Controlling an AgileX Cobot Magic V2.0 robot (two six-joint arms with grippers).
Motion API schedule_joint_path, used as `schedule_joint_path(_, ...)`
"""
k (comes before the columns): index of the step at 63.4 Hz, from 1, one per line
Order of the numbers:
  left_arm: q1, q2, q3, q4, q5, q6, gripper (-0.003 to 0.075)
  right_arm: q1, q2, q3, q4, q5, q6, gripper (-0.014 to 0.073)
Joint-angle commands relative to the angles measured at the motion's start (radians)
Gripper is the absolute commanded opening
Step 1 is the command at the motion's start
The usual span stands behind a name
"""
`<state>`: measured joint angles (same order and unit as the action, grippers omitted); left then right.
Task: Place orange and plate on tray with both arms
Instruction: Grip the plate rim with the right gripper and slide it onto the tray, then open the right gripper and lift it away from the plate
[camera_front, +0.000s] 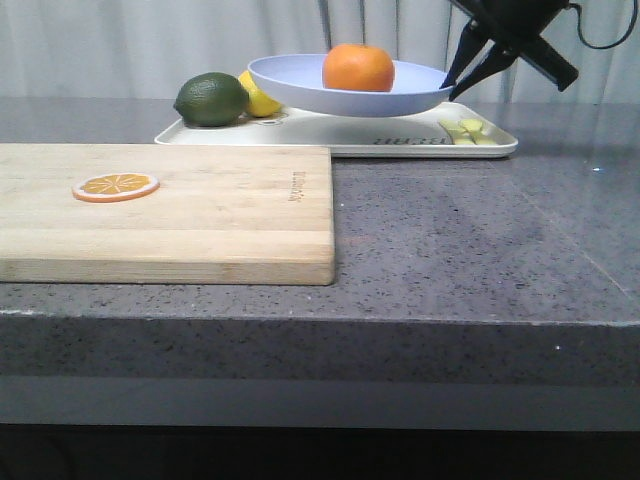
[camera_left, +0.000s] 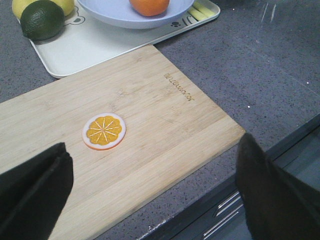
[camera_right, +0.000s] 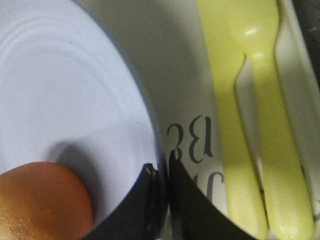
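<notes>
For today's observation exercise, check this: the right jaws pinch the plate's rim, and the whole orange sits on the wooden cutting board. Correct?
Not quite. The orange sits in the plate, as the front view shows; only a thin orange slice lies on the cutting board. The right jaws do pinch the plate's rim.

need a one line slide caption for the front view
Right gripper pinches the rim of the plate carrying the orange, held over the tray.
</notes>
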<state>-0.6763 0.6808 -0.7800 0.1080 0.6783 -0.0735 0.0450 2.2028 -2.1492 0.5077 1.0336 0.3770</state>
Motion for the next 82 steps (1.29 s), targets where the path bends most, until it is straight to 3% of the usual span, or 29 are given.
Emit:
schedule_joint_path(1,0.001,-0.002,-0.025,-0.003,-0.069,-0.008,0.0642,0.002,-0.042,-0.067,0.049,-0.036,0.011,-0.0064)
schedule_joint_path(32,0.001,-0.002,-0.025,-0.003,-0.069,-0.008,0.0641,0.002,-0.032,-0.067,0.025,-0.051,0.011,-0.0052)
schedule_joint_path(39,0.001,-0.002,-0.025,-0.003,-0.069,-0.008,0.0641,0.002,-0.032,-0.067,0.022,-0.046,0.011,0.0023)
schedule_joint_path(62,0.001,-0.002,-0.025,-0.003,-0.069,-0.008,0.0641,0.002,-0.032,-0.067,0.013,-0.057,0.011,0.0388)
schedule_joint_path(82,0.001,-0.002,-0.025,-0.003,-0.069,-0.008,0.0641,0.002,-0.056,-0.109,-0.001,0.030,-0.007,0.0421)
